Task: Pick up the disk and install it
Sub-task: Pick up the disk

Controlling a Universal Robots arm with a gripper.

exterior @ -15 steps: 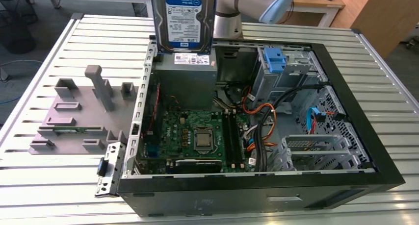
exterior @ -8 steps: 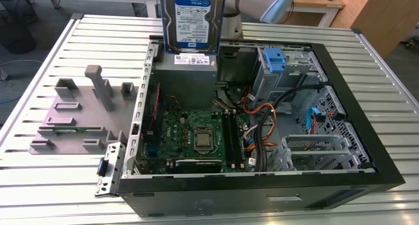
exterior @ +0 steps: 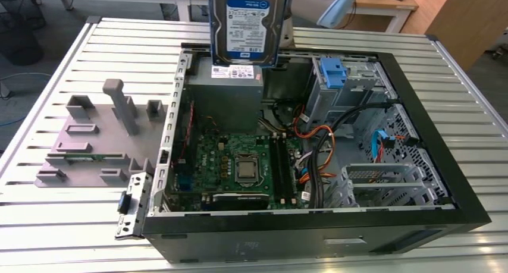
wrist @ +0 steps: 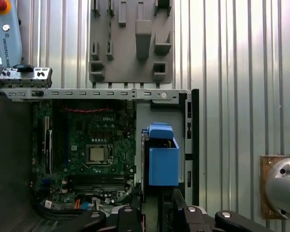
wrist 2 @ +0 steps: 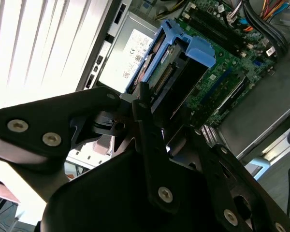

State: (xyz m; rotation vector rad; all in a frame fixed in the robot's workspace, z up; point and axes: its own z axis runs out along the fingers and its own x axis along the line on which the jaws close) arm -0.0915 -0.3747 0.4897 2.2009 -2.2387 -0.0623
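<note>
Slatted metal bench [exterior: 63, 47], open computer case [exterior: 317, 240] on it; gripper [wrist: 158, 197] clamped on the disk [exterior: 247, 23], upright above the case. Judged rigid, weighty, shock-sensitive; hold railed side edges.

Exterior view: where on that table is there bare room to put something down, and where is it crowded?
The table has bare slats beyond the grey fixture plate, in front of it, and along the computer case on the exterior view's right. Inside the case it is crowded: motherboard, cables, and the disk hanging above.
</note>
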